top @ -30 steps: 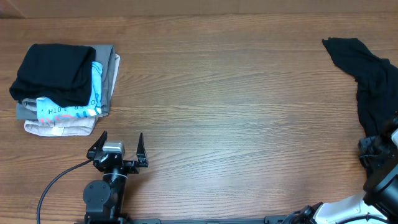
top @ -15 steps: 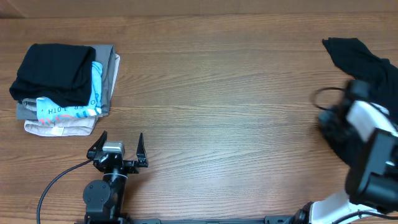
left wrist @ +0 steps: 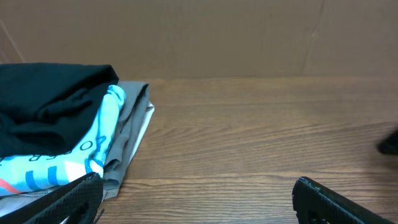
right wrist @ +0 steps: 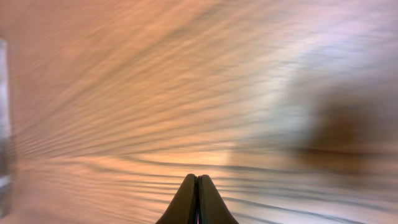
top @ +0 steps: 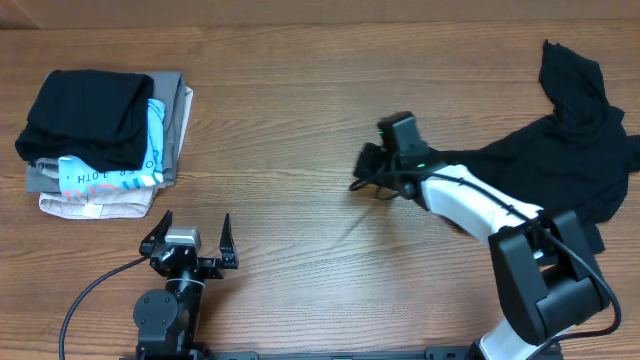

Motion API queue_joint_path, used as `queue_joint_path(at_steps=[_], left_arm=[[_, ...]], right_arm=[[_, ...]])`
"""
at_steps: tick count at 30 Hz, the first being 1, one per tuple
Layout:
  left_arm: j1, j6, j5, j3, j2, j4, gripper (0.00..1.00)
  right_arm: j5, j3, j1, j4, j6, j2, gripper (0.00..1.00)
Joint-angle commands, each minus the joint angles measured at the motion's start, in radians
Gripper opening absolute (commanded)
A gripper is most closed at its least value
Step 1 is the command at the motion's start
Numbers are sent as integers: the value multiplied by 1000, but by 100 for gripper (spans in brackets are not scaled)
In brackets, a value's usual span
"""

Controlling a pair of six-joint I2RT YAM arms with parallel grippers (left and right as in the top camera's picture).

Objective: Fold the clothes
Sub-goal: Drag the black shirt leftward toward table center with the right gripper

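One view, overhead, shows T-shirt.

In the right wrist view the brown wooden table was smeared by blur. The crumpled black fabric T-shirt was cut by the overhead picture's right edge. The stack of folded garments was cropped at the left wrist view's left edge, and the black fingers of the left gripper at its bottom.
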Motion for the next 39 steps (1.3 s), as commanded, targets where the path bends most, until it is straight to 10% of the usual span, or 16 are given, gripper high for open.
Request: queue_joint_path(at_steps=[1,18,39], left_arm=[[-6,19,-10,-10,-11,4,100],[-6,19,-10,-10,-11,4,100],[-6,19,-10,-10,-11,4,100]], right_arm=[[-53,39,45,74,-20,1,4],[336,388,-372,-800,-233,-13,4],[75,-30,-475,-397,-64,-8,4]])
